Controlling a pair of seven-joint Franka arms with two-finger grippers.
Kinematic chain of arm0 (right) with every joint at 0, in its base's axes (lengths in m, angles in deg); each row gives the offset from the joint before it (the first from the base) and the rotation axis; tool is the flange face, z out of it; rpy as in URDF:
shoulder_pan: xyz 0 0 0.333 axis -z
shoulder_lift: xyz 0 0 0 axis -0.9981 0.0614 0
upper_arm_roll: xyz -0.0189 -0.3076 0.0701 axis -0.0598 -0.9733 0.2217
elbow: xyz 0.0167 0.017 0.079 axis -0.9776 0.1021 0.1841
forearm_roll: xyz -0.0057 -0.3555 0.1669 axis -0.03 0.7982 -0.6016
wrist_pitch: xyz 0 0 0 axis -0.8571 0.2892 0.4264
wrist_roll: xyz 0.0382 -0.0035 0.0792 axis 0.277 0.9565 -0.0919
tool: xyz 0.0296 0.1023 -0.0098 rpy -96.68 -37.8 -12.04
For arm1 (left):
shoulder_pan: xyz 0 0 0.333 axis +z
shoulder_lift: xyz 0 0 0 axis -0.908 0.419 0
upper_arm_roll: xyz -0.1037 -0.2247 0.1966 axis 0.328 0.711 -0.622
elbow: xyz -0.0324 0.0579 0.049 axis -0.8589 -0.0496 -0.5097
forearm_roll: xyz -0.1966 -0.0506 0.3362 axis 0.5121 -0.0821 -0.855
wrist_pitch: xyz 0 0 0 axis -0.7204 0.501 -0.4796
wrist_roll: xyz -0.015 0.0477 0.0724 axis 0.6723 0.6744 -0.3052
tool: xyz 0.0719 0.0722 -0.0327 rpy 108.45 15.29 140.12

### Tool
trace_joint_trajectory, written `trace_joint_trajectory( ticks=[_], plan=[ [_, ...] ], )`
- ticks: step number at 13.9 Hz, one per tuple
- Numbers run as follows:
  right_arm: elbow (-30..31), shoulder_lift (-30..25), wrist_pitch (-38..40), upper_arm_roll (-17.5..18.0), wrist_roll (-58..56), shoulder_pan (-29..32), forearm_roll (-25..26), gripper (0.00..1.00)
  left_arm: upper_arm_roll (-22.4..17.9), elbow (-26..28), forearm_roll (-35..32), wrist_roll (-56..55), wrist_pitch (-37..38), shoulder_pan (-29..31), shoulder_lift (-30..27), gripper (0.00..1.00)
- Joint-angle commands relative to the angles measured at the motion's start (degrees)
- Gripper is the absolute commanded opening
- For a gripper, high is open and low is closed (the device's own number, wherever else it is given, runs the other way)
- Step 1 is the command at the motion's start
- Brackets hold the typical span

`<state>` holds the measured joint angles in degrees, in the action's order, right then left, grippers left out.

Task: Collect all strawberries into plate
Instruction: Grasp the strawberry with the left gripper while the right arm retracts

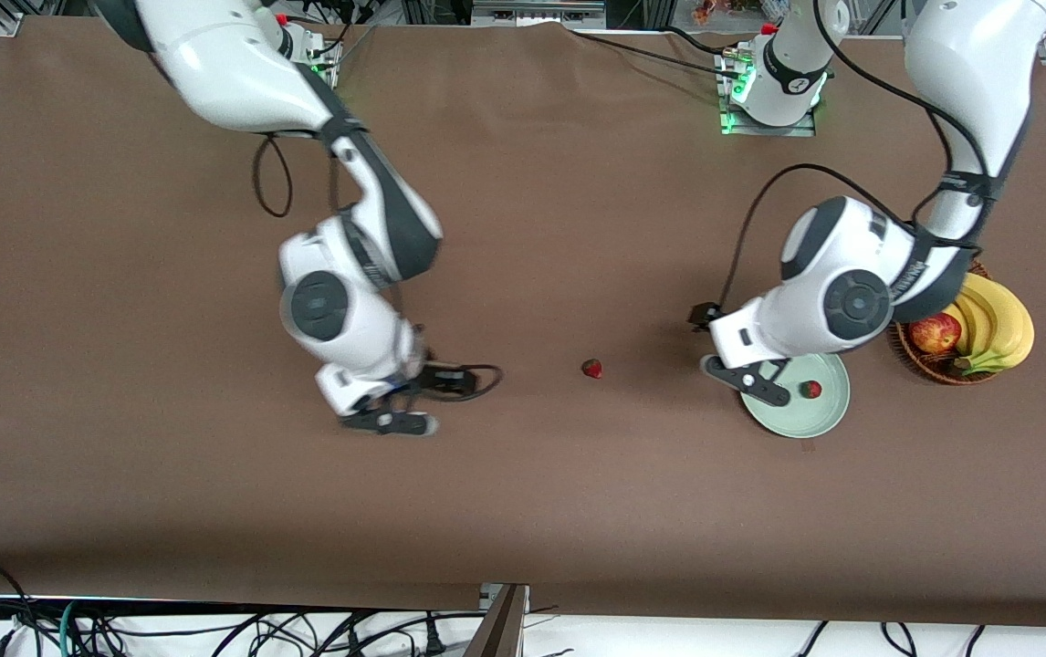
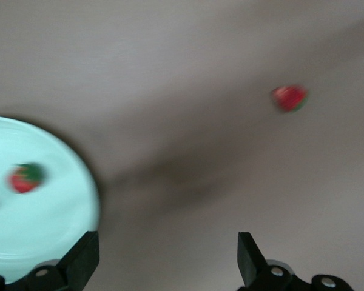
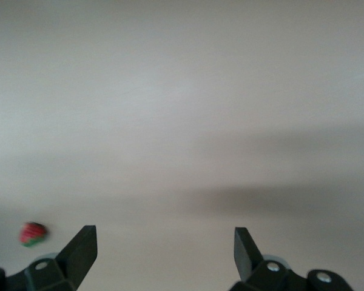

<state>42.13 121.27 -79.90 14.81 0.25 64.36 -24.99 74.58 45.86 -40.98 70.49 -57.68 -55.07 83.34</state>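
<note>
The left gripper (image 1: pixel 754 379) hangs with its black fingers spread wide and holding nothing, over the edge of the round pale mint-green plate (image 1: pixel 820 418) that lies toward the right arm's end. Two tiny red strawberries with green caps lie on this plate. The right gripper (image 1: pixel 392 412) is also wide open and empty, low over the brown table (image 1: pixel 523 511). A third small red strawberry (image 1: pixel 592 369) lies on the table between the two grippers. Beside the plate stands a brown wicker basket (image 1: pixel 929 370) with a red apple (image 1: pixel 935 333) and yellow bananas (image 1: pixel 998 324).

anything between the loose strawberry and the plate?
Only bare table between the strawberry and the plate, besides the left hand over the plate's rim; front view shows it.
</note>
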Motion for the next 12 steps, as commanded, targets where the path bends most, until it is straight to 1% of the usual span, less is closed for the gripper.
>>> trace_joint_trajectory(
  ticks=[1,3,4,5,6,8,10,11,12],
  plan=[
    [6.18,-7.40,5.70,1.17,-12.27,7.24,0.79,1.00,-0.22,-0.08,1.27,-11.14,-7.37,-5.40,3.08,1.00],
    [9.61,-13.12,10.35,1.00,-19.49,12.34,0.87,1.00,-0.57,0.10,1.00,-18.35,-15.97,-7.26,6.41,1.00],
    [10.50,-15.76,12.98,0.56,-22.74,14.54,0.96,1.00,-0.83,0.10,0.57,-20.82,-18.97,-7.79,7.39,1.00],
    [10.68,-18.05,16.06,-0.49,-25.56,15.86,1.57,1.00,-1.44,0.27,-1.70,-24.76,-21.61,-8.84,7.40,1.00],
    [10.68,-19.98,19.05,-1.89,-27.68,16.57,2.80,1.00,-2.66,0.27,-5.73,-29.24,-23.21,-10.24,7.40,1.00],
    [10.77,-23.68,22.92,-3.92,-31.02,17.98,4.65,1.00,-3.11,-0.08,-12.51,-35.05,-24.71,-13.57,9.32,1.00],
    [11.29,-26.84,25.92,-4.63,-30.95,18.86,4.83,1.00,-5.74,-0.08,-15.77,-41.12,-27.77,-17.00,10.73,1.00],
    [12.51,-28.60,26.02,-4.80,-30.69,19.04,5.44,1.00,-6.28,0.01,-16.13,-41.58,-29.97,-17.45,11.34,0.90],
    [14.01,-30.79,26.02,-4.81,-30.69,19.04,5.79,1.00,-6.28,-0.08,-16.23,-41.59,-31.12,-17.55,12.22,0.89]
  ],
)
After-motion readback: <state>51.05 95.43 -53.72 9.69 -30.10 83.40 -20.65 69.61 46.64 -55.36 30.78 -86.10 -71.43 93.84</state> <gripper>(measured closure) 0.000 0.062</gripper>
